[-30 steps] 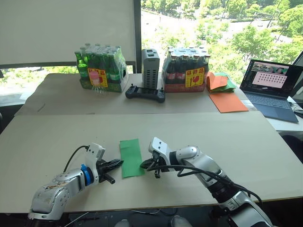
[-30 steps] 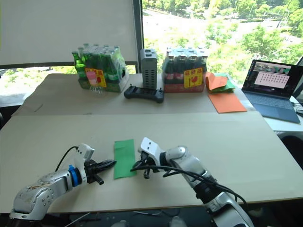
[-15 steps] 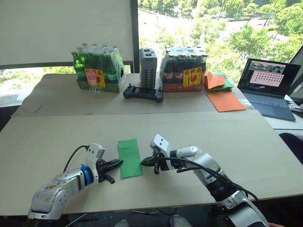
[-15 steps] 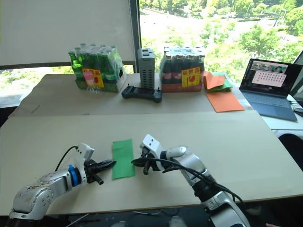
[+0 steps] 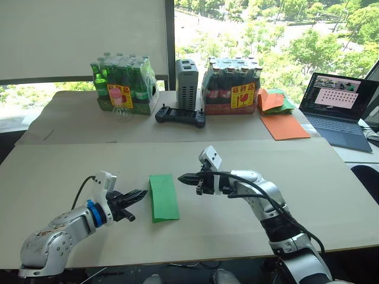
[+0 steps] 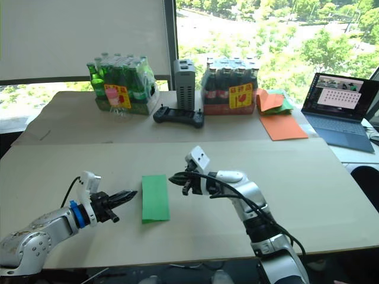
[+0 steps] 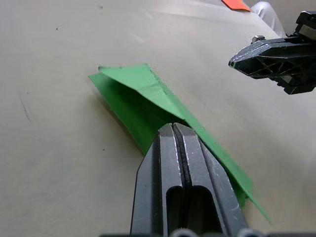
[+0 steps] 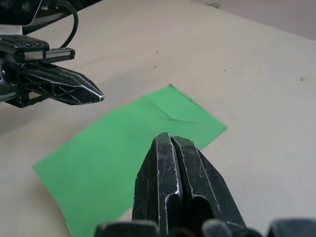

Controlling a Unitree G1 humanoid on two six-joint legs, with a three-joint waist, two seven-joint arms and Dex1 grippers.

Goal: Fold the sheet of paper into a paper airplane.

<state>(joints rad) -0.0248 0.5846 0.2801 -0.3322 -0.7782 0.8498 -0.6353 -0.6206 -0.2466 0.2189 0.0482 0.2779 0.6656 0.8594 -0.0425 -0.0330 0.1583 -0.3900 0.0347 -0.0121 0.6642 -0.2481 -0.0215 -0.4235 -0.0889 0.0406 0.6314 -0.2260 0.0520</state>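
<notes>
The worktop carries the sheet of paper near its front edge, lying flat as a narrow strip folded lengthwise, its upper layer lifting slightly along one long edge in the left wrist view. It lies between my two pincers and touches neither.

My left pincer moves low above the worktop, just beside the strip's left edge, fingers pressed together and holding nothing. My right pincer hovers above the worktop near the strip's far right corner, fingers likewise together and empty.

Step in hand, as I judge it: the centre fold is made; the nose corners are not yet turned in, so the airplane is at an early stage.

Next move, as I judge it: pin the strip with one pincer, part the other's fingers, catch a far corner and fold it toward the centre crease. Thin paper slides easily.
</notes>
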